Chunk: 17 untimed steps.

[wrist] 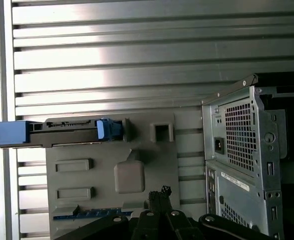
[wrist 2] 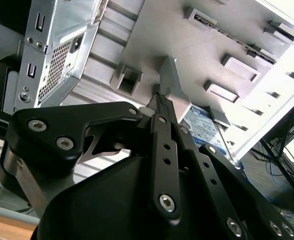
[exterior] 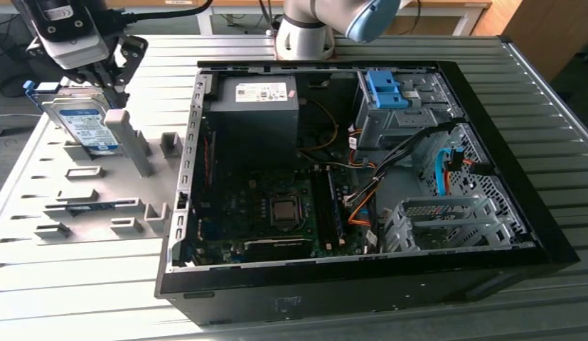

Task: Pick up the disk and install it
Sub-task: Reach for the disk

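Gripper [exterior: 109, 71] pinched closed, empty; the disk [exterior: 85, 124] stands upright just beside it, lower down.

The ribbed silver counter [exterior: 75, 298] gleams with bright glare. Beyond its far edge stands a wooden desk [exterior: 446, 6]; dark floor [exterior: 580, 96] shows at the exterior view's right.

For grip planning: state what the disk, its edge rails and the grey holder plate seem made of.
Disk: likely metal casing, dull silver, paper-like label. Rails: blue plastic, smooth, probably. Holder plate: matte grey, moulded-looking pockets, perhaps plastic.
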Each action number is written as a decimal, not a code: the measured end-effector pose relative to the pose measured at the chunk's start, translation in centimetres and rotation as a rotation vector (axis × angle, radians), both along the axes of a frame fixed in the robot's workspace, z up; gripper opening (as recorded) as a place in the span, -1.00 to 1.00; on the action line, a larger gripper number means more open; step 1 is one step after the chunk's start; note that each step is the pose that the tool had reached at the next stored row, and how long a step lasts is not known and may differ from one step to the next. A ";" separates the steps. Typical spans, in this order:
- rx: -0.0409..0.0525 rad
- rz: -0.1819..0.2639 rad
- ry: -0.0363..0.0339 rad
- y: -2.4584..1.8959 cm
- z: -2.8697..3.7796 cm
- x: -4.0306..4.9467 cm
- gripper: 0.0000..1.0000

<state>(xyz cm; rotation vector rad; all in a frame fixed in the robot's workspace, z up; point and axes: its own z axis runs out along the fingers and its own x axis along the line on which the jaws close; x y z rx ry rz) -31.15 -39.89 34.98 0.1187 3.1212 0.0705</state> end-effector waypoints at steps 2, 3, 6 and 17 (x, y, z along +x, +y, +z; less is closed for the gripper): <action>0.0000 0.000 0.0000 0.00 -0.03 -0.13 -0.79; 0.0000 0.000 0.0000 0.00 -0.05 -0.19 -0.79; 0.0000 0.000 0.0001 0.00 -0.11 -0.39 -0.79; 0.0000 0.000 0.0001 0.00 -0.30 -2.03 -0.79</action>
